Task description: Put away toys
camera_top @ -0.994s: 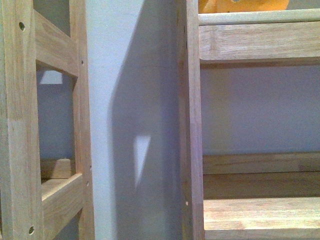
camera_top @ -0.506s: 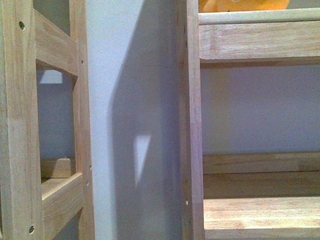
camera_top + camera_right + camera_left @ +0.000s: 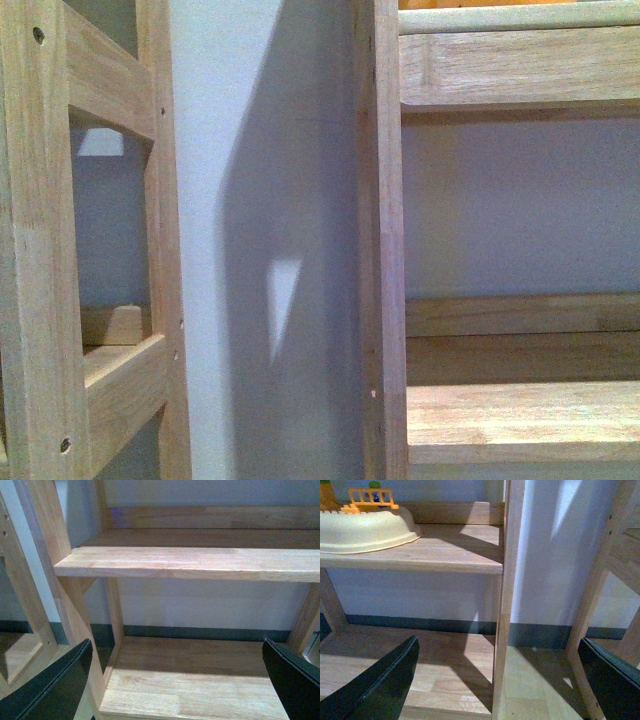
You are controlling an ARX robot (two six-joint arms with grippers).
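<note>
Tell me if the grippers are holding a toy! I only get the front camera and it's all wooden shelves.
Observer: No. The left gripper is open, with nothing between its fingers.
Operator: What about the other one?
Observer: The right gripper is open and empty too.
Operator: Are there any toys anywhere?
Observer: The left wrist view shows a small orange toy fence above the rim of a cream tub on a wooden shelf. I cannot tell if the fence is inside the tub or behind it.
</note>
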